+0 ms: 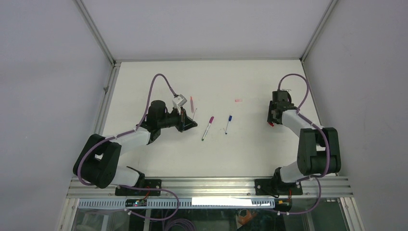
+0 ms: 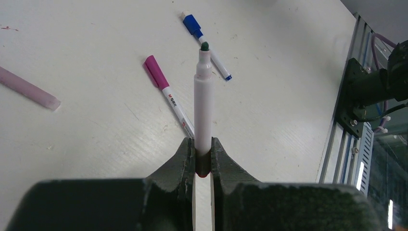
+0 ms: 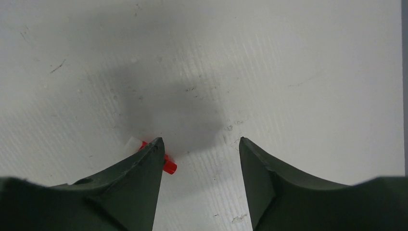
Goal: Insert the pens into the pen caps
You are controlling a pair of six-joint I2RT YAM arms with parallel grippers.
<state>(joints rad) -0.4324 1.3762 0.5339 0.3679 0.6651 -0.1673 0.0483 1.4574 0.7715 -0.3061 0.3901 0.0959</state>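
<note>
Left gripper (image 2: 203,156) clamping pen (image 2: 203,103), right gripper (image 3: 200,140) half-hiding red cap (image 3: 169,167), seemingly

Left gripper (image 2: 203,150) was clamped on the lower barrel of a white pen (image 2: 203,101), jaws tight on both sides. The pen pointed to 12 o'clock, its dark green tip (image 2: 205,46) uncapped. Lying flat on the table (image 2: 96,154): magenta-capped pen (image 2: 169,96) at 11, barrel running behind the held pen; blue-capped pen (image 2: 192,24) at 12; pinkish pen (image 2: 26,88) at 9, cut off by the frame edge. Aluminium rail (image 2: 344,144) at 3.
</note>
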